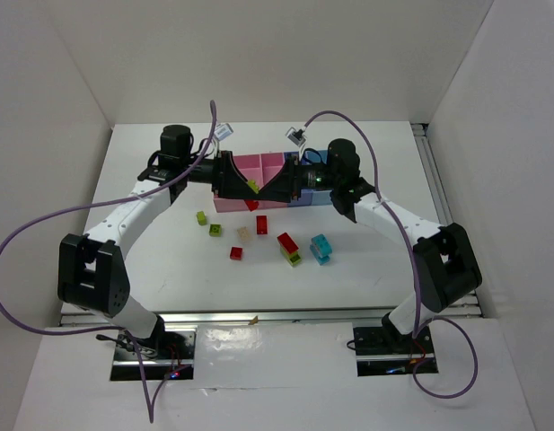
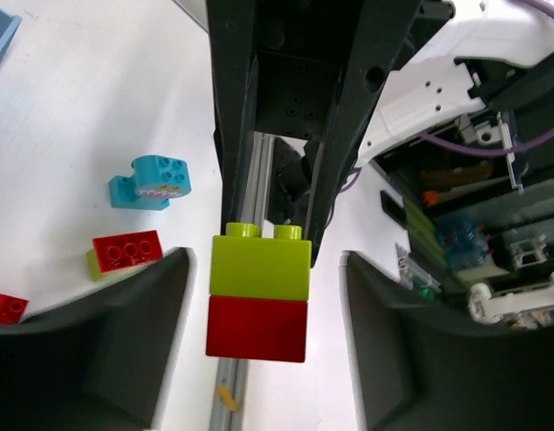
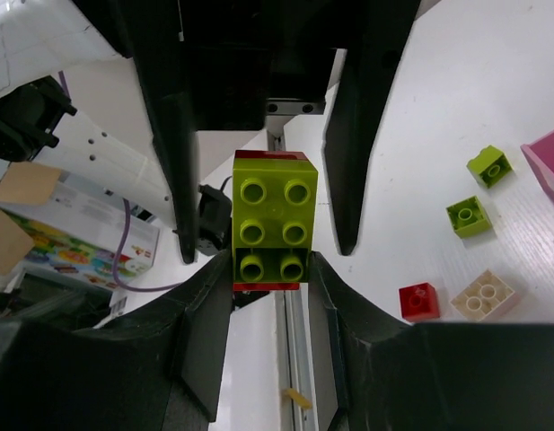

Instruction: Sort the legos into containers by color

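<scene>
Yel-green/red lego stack in clenched R gripper; L gripper released, wide either side, no contact

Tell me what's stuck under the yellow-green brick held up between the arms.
A red brick is joined beneath the yellow-green brick and is about as wide. In the right wrist view the yellow-green one covers it, leaving only thin red edges.

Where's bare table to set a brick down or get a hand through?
Free: strip between nearest red brick and the near edge; patch between cyan brick and right arm. Crowded: mid-table legos, bins.
</scene>
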